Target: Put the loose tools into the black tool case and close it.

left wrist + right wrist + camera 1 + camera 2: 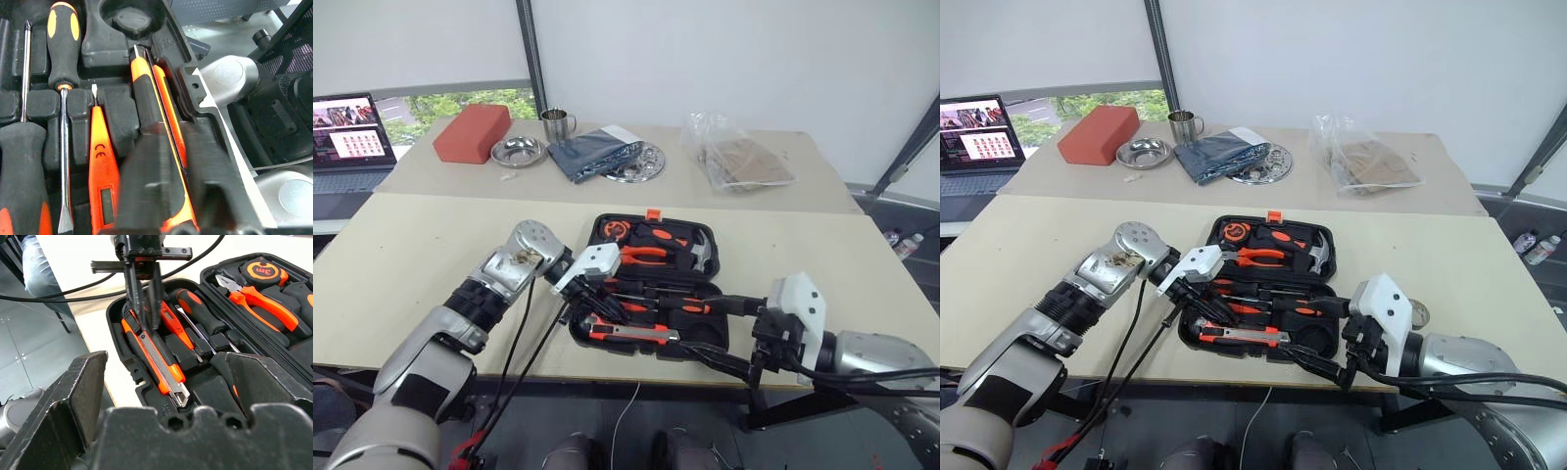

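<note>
The black tool case [705, 338] lies open; the left gripper [144, 308], fingers pressed together, pushes the utility knife [154, 357] into its front recess, while the right gripper [729, 333] waits spread beside the case.

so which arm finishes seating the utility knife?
Left, I'd say. The left gripper is shut, fingers down on the utility knife in the tool case front recess. The right gripper hangs open at the case's right end.

Tape measure [262, 270] reads "3m"; orange screwdriver [101, 166] (CE mark).
</note>
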{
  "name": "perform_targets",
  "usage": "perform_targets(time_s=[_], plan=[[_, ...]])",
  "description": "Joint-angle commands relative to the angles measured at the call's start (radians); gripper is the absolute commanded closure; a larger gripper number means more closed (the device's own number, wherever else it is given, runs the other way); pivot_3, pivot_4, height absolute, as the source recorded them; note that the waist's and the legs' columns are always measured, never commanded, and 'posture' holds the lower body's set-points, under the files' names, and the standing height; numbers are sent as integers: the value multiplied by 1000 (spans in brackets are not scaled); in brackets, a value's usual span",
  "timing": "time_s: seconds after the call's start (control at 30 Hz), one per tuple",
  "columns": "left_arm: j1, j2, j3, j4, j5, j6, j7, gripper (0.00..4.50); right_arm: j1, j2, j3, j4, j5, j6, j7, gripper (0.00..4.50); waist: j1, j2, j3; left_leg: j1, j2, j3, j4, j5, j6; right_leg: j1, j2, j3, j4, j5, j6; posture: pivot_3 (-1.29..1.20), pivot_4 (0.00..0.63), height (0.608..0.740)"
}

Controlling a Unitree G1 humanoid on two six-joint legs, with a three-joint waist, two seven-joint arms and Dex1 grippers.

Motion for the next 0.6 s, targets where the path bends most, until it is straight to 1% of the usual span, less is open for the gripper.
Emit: perform_targets(time_s=[0.03, 0.2, 0.33, 0.5, 0.6], plan=[[14, -6, 4, -2, 91, -71, 14, 4471, -7, -4, -12, -9, 17, 3, -7, 0, 0, 0, 0, 0, 0, 0, 0, 0, 0, 0, 0, 0, 0, 0, 0, 0, 150, 736], [29, -38, 8, 10, 139, -84, 21, 4471, -13, 4, -35, -4, 38, 12, -30, 0, 2, 0, 0, 1, 0, 0, 0, 0, 0, 1, 0, 0, 0, 0, 0, 0, 150, 736], [70, -51, -10, 33, 192, -139, 27, 4471, -4, 1, -57, -6, 62, 16, -42, 0, 2, 0, -1, 2, 0, 0, 1, -1, 1, 2, -1, 0, 0, 1, 0, 0, 150, 736], [81, -73, 10, 56, 217, -150, 40, 4471, 14, -7, -87, 3, 66, 19, -55, 0, 4, 0, -4, 3, 0, -1, 2, -2, 3, 4, -1, 0, 0, 1, 1, 0, 150, 736], [76, -80, 52, 55, 206, -148, 63, 4471, 80, -22, -167, 19, 53, 20, -44, 0, 7, 0, -5, 3, 0, -1, 2, -2, 4, 5, -2, 0, 0, 1, 1, 0, 150, 736]])
